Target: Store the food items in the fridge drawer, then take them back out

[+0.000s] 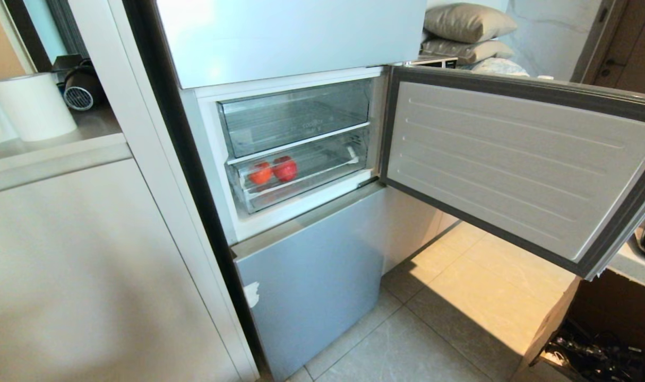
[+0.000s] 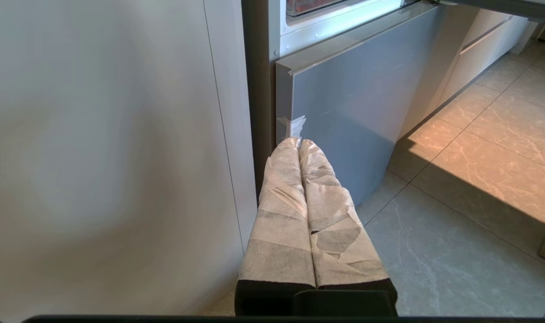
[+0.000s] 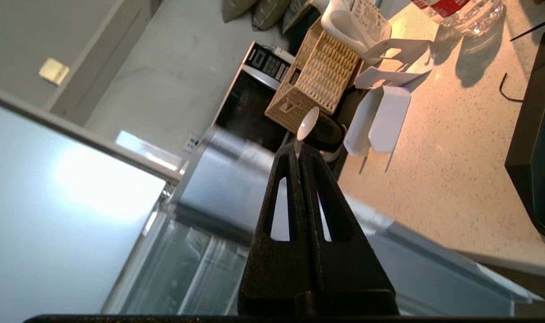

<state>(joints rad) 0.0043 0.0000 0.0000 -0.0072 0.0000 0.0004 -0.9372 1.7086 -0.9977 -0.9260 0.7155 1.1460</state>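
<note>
The fridge's middle compartment stands open in the head view. Two round orange-red food items lie side by side at the left end of the lower clear fridge drawer, which is pushed in. Above it sits another clear bin with nothing in it. Neither arm shows in the head view. My left gripper, its fingers wrapped in pale tape, is shut and empty, low in front of the fridge's bottom panel. My right gripper, black, is shut and empty, up by the open door's top edge.
The open door swings out to the right over the tiled floor. A white cabinet flanks the fridge on the left, with a paper roll on top. A wicker basket and white holders stand on the counter.
</note>
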